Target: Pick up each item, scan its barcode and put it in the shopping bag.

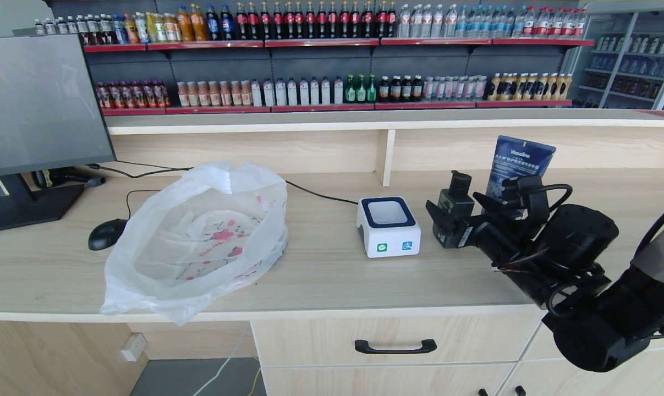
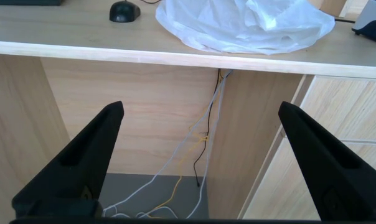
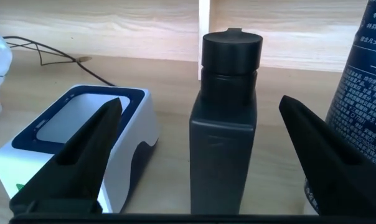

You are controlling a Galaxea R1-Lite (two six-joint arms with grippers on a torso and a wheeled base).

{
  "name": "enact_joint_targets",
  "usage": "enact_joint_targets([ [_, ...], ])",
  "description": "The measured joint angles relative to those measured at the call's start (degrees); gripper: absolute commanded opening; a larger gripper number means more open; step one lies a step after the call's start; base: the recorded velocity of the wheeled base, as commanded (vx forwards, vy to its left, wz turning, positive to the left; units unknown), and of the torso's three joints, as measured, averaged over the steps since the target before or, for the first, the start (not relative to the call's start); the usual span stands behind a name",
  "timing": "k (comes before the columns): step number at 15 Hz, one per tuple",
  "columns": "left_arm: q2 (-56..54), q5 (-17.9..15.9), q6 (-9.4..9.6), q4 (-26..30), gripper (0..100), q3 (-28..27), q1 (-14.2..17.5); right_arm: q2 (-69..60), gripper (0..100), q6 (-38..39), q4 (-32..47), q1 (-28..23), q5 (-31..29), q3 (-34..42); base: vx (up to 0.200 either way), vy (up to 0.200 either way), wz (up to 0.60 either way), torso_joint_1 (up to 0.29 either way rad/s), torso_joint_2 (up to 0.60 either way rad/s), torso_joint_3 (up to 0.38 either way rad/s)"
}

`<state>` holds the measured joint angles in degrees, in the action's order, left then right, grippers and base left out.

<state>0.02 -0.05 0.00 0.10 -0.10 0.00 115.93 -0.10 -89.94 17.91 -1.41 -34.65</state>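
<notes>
A black bottle (image 1: 454, 212) with a round cap stands upright on the wooden counter (image 1: 332, 275), just right of the white barcode scanner (image 1: 388, 226). My right gripper (image 1: 469, 223) is open, and the black bottle (image 3: 224, 143) stands between its two fingers (image 3: 82, 149) without being clamped. A dark blue printed pack (image 1: 520, 159) stands upright behind the bottle. The white plastic shopping bag (image 1: 199, 236) sits with its mouth open at the counter's left. My left gripper (image 2: 200, 112) is open and holds nothing, low in front of the counter, below its edge.
A black mouse (image 1: 106, 234) and a monitor (image 1: 34, 110) occupy the far left, with cables running behind the bag. Loose cables (image 2: 203, 143) hang under the counter. A drawer with a black handle (image 1: 395, 346) is below the scanner. Drink shelves (image 1: 320, 66) line the back.
</notes>
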Motion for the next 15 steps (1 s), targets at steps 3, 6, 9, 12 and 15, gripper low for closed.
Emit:
enact_joint_targets([
  [3,0.0,0.0,0.0,0.0,100,0.0,0.0,2.1,100,0.02,0.02,-0.07,0.0,-1.32,0.0,0.0,0.0,0.0,0.0,0.0],
  [6,0.0,-0.02,0.0,0.0,100,0.0,0.0,4.18,100,0.02,0.0,-0.16,0.0,-3.06,0.0,0.0,0.0,0.0,0.0,0.0],
  [9,0.0,0.0,0.0,0.0,100,0.0,0.0,5.97,100,0.02,0.0,-0.18,0.02,-5.14,0.0,0.0,0.0,0.0,0.0,0.0],
  [12,0.0,-0.02,0.0,0.0,100,0.0,0.0,7.25,100,0.02,0.0,-0.2,-0.04,-6.42,0.0,0.0,0.0,0.0,0.0,0.0],
  [15,0.0,-0.05,0.0,0.0,100,0.0,0.0,7.69,100,0.1,0.0,-0.27,-0.06,-6.72,0.0,0.0,0.0,0.0,0.0,0.0],
])
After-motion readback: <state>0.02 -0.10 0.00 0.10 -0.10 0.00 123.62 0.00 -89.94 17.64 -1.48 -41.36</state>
